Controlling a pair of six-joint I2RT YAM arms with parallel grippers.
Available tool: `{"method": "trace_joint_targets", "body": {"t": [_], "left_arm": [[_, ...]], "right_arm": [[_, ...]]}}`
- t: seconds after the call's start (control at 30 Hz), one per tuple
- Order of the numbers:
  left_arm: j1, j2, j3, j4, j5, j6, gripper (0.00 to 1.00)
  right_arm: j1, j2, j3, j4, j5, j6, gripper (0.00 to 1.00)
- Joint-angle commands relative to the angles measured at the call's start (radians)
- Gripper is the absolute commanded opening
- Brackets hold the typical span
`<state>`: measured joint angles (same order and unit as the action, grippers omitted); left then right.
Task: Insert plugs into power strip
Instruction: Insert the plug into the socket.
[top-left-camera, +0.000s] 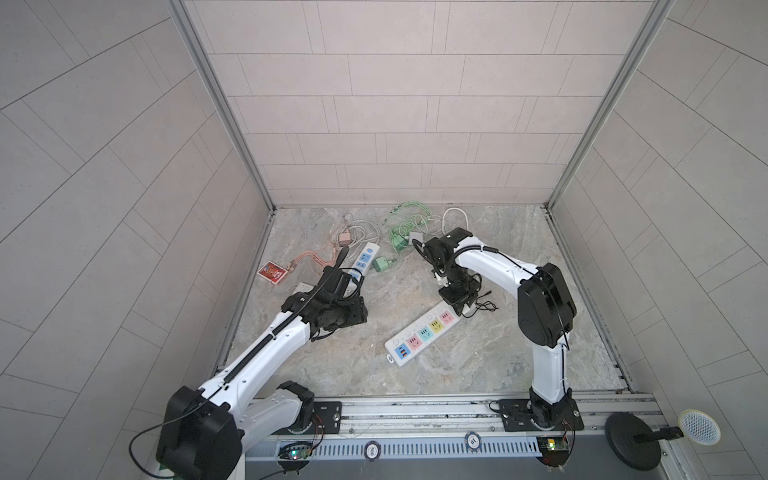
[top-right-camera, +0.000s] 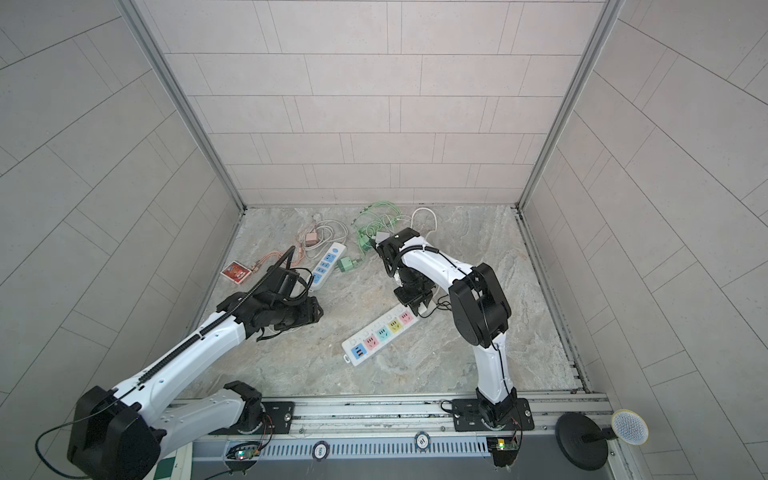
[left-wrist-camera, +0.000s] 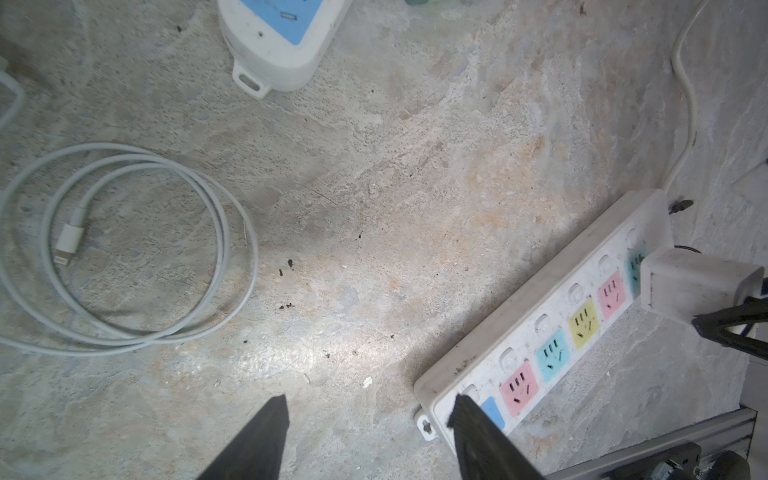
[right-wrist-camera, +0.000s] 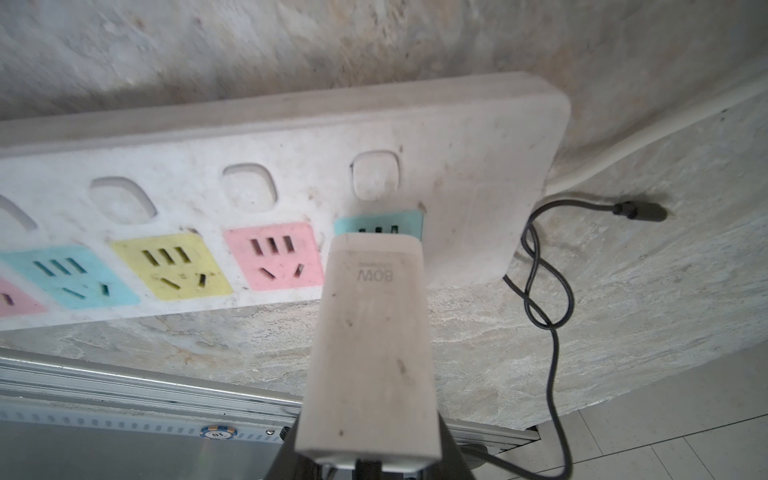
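While the right gripper (top-left-camera: 460, 306) clamps its fingers on the white adapter (right-wrist-camera: 370, 345), that plug stands over the teal end socket (right-wrist-camera: 401, 219) of the long power strip (top-left-camera: 419, 336). Its prongs are hidden, so I cannot tell whether it is fully seated. I judge the first insertion to be under way; the pink, yellow and other coloured sockets beside it are empty.

The mint green adapters (top-left-camera: 379, 264) and a pink adapter (top-left-camera: 344, 238) lie unplugged among their cables near the far wall, beside a smaller blue-faced strip (top-left-camera: 363, 259). The left gripper (left-wrist-camera: 370, 405) hovers over bare bench near the long strip's blue end, fingers apart and empty.

The bench (top-left-camera: 478, 365) is a mottled grey-beige, stone-look slab, dusty and speckled. Pale tiled panels (top-left-camera: 395, 104) wall it on three sides, with aluminium posts (top-left-camera: 224, 108) at the corners and a metal rail (top-left-camera: 415, 409) along the front.
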<state>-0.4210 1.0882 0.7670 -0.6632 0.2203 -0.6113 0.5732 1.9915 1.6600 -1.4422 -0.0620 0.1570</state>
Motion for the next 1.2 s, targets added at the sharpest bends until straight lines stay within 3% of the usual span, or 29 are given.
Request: {"method": "trace_joint_targets", "body": {"t": [0.0,0.37,1.17], "left_arm": [[0.007,-0.013,-0.015,-0.006,-0.007,0.001,0.69],[0.008,-0.038,-0.013,-0.016,-0.021,-0.002,0.69],[0.009,-0.044,-0.019,-0.012,-0.01,-0.005,0.69]], "right_arm": [[-0.009,0.004,-0.021,0.0,-0.005,-0.014,0.0],[-0.011,0.121,-0.076,0.038,-0.011,-0.012,0.0],[-0.015,0.384,0.337,-0.141,0.0,-0.05,0.0]]}}
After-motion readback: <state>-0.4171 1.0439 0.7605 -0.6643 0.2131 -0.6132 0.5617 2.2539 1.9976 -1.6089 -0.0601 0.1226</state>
